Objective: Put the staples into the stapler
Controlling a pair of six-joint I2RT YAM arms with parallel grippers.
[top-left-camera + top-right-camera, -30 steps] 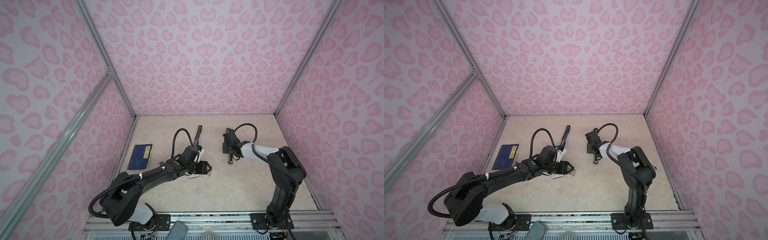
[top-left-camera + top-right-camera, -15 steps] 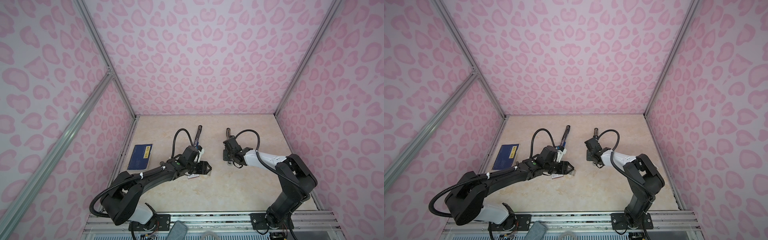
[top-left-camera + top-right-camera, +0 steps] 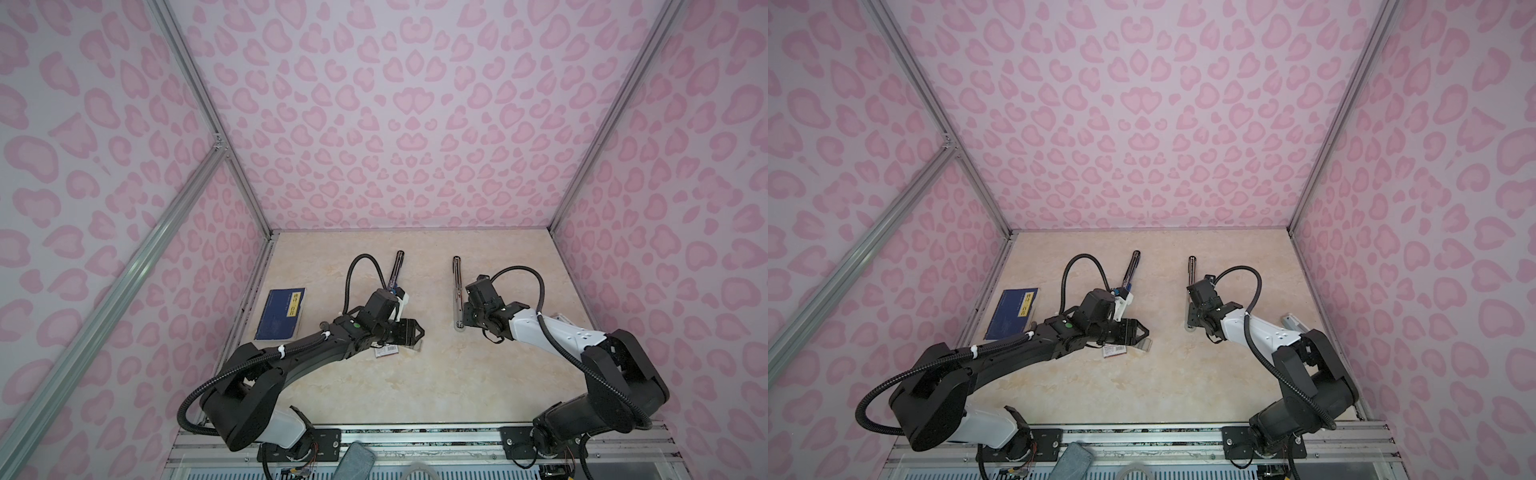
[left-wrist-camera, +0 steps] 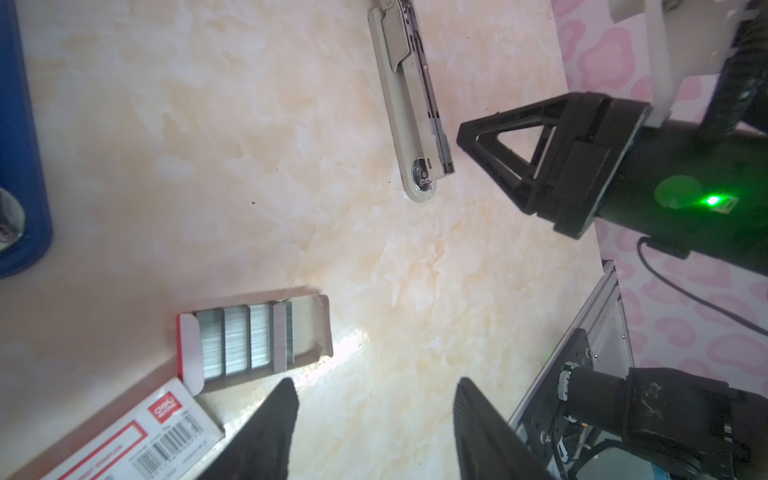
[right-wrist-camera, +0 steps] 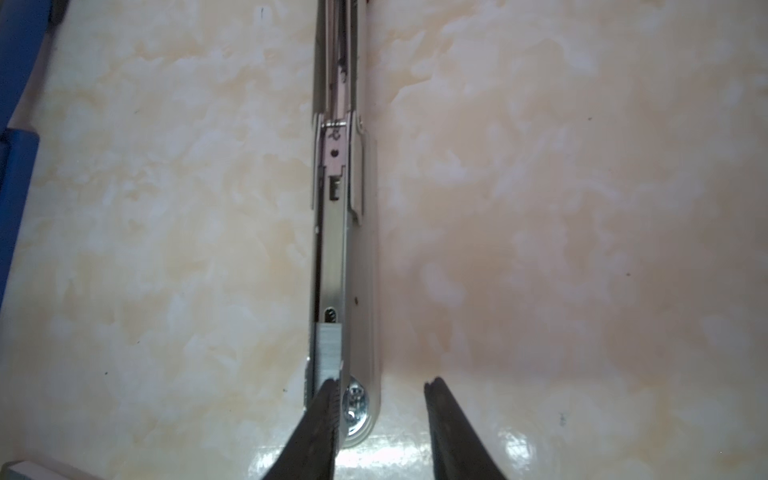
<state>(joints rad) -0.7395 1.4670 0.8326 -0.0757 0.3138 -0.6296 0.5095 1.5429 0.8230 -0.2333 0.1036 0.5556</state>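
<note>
Since a second ago my right arm has swung out to the side, and my right gripper (image 5: 380, 386) has opened wider. It holds nothing; one finger (image 5: 328, 411) sits right at the end of the staple strip (image 5: 328, 349) lying in the stapler (image 5: 332, 249). My left gripper (image 4: 374, 384) hangs open and empty beside the tray (image 4: 320, 328) of staples (image 4: 239, 340), by the box (image 4: 137, 440)
</note>
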